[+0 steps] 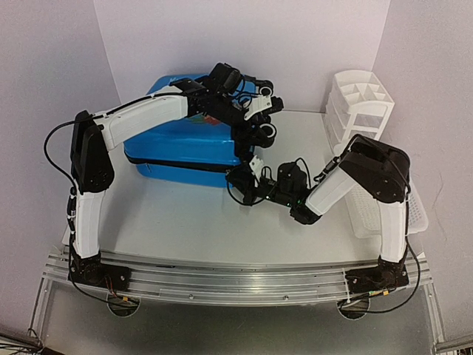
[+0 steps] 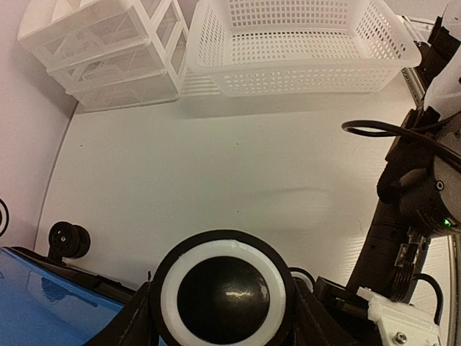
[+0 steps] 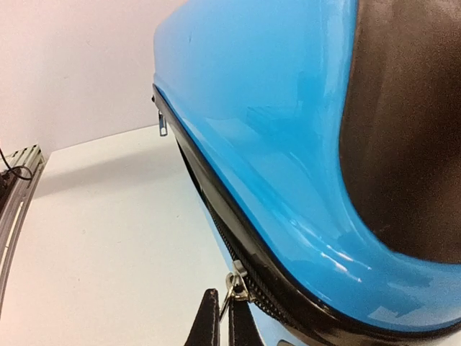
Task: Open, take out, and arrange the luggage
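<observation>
The luggage (image 1: 177, 144) is a bright blue hard-shell suitcase lying flat at the back left of the table. My left arm reaches over it, and my left gripper (image 1: 264, 127) is shut on a black wheel with a white ring (image 2: 227, 292) at its right end. The fingers (image 2: 140, 324) press the wheel from both sides. A second wheel (image 2: 68, 240) shows beside the blue shell (image 2: 43, 303). My right gripper (image 1: 247, 185) is at the front right corner. In the right wrist view this gripper (image 3: 225, 317) is shut on the metal zip pull (image 3: 235, 285) of the black zip band (image 3: 216, 209).
A white slatted basket (image 2: 302, 43) stands at the right side of the table, partly under my right arm (image 1: 369, 174). A white drawer unit (image 1: 358, 103) stands at the back right. A second zip slider (image 3: 163, 126) hangs further along the band.
</observation>
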Robot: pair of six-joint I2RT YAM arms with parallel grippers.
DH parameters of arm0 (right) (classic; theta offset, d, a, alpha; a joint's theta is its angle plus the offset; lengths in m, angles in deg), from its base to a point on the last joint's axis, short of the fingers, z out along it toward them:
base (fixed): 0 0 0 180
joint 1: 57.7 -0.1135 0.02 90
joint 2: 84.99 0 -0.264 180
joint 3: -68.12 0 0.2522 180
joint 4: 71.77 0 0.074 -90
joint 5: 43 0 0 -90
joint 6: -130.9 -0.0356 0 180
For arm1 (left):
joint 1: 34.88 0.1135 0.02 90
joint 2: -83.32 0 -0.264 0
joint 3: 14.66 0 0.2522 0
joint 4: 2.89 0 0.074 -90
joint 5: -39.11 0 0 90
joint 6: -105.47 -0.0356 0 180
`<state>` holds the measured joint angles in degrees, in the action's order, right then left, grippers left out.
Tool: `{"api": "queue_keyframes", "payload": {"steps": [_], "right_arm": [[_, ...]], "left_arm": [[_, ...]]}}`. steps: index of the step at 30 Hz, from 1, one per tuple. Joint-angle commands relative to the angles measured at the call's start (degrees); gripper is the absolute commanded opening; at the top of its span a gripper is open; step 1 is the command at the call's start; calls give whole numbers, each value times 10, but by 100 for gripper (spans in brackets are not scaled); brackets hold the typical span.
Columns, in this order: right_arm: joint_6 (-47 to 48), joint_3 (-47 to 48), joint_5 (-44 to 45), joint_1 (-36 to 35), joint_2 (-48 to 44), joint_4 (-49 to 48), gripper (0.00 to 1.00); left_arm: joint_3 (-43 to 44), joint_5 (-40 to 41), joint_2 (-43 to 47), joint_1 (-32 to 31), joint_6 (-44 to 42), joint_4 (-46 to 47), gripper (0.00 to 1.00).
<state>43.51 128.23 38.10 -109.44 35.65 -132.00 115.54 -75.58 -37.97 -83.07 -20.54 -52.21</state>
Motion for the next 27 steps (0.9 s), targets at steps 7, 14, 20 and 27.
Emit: {"api": "queue_keyframes", "payload": {"steps": [7,14,20,27], "right_arm": [[-1,106,60,-42,38,5,0],[8,160,76,-65,57,36,0],[22,158,58,-70,38,59,0],[5,41,-8,-70,-66,71,28]], "left_arm": [[37,51,45,19,-2,115,0],[25,49,53,19,-1,115,0],[8,51,66,23,4,114,0],[-52,43,94,41,3,101,0]]}}
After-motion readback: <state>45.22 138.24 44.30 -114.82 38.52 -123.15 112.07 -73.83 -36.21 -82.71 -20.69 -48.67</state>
